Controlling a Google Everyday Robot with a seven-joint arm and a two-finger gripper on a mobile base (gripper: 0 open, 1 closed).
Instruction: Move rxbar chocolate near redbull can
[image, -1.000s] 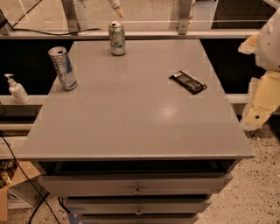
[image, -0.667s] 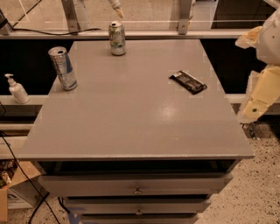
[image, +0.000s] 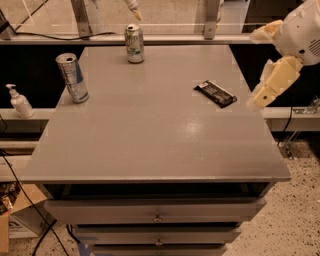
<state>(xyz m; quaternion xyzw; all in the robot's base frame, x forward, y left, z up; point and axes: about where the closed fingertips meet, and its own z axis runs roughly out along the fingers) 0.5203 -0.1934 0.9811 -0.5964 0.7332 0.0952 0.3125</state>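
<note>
The rxbar chocolate (image: 215, 93), a flat black wrapper bar with pale lettering, lies flat on the right side of the grey table (image: 150, 135). The redbull can (image: 72, 77), slim, silver and blue, stands upright near the table's left edge. My gripper (image: 272, 85), cream-coloured, hangs in the air just off the table's right edge, a short way right of the bar and above table height. It touches nothing.
A shorter silver, green and white can (image: 134, 43) stands at the table's far edge. A white pump bottle (image: 19, 102) stands on a lower ledge to the left. Drawers (image: 157, 212) sit below the tabletop. A rail runs behind the table.
My arm has moved left, towards the table's right edge and the bar. The bar and both cans have not moved.
</note>
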